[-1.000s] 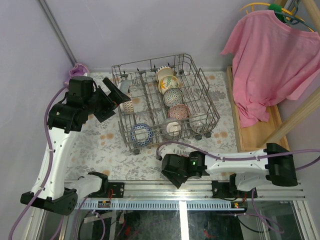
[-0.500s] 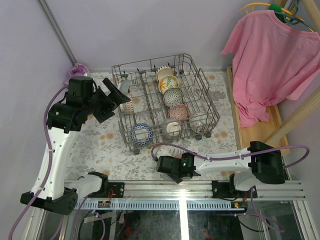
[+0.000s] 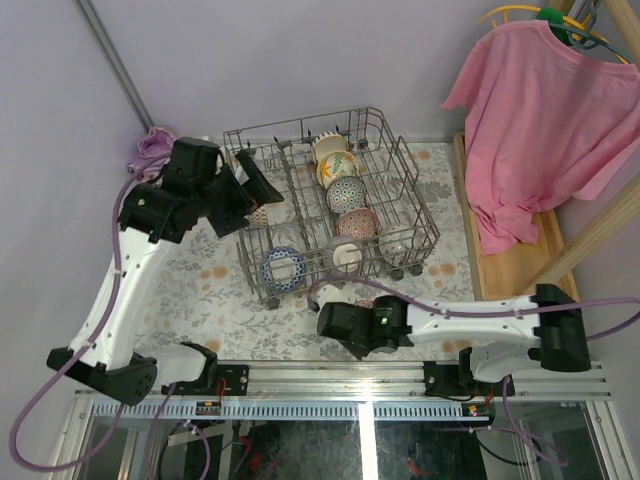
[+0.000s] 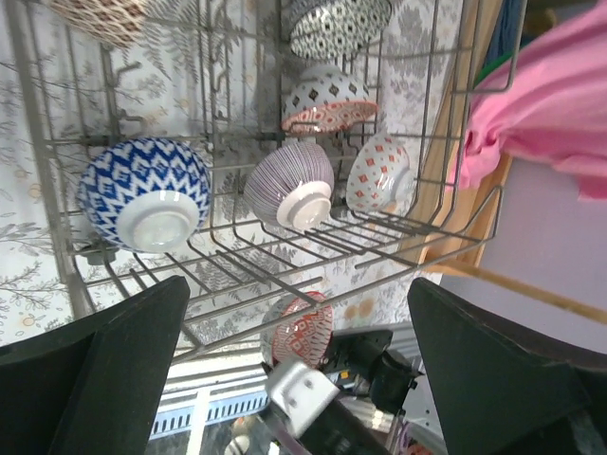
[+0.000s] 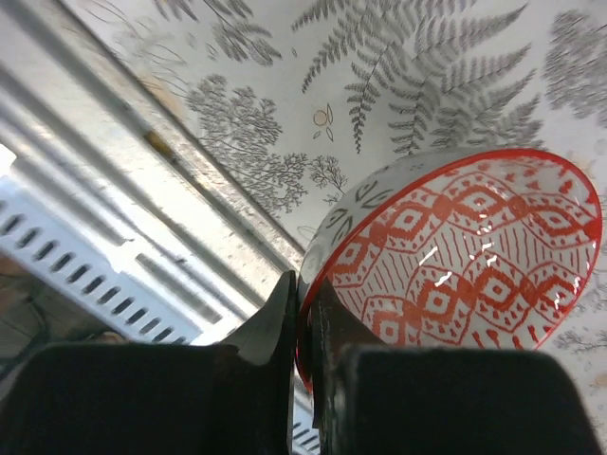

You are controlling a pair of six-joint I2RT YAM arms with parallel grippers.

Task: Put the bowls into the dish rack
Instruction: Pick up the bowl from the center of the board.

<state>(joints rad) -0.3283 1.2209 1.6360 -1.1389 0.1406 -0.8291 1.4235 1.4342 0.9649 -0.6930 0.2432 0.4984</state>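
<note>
The grey wire dish rack (image 3: 408, 175) stands mid-table with several bowls on edge between its tines, among them a blue one (image 3: 283, 267) (image 4: 147, 190), a grey striped one (image 4: 292, 185) and a red-pink one (image 4: 379, 171). A red-patterned bowl (image 5: 455, 256) (image 4: 302, 332) sits on the fern-print cloth in front of the rack. My right gripper (image 5: 305, 313) (image 3: 338, 322) is shut on its near rim, one finger inside and one outside. My left gripper (image 3: 255, 192) (image 4: 296, 294) hangs open over the rack's left side with nothing between its fingers.
A pink shirt (image 3: 530, 120) hangs at the right above a wooden stand (image 3: 488, 270). A purple cloth (image 3: 150, 145) lies at the back left. The metal rail (image 3: 350, 385) runs along the table's near edge, close in front of the held bowl.
My right gripper has closed on the red bowl's rim. My left arm has swung right, from beside the rack to over its left side.
</note>
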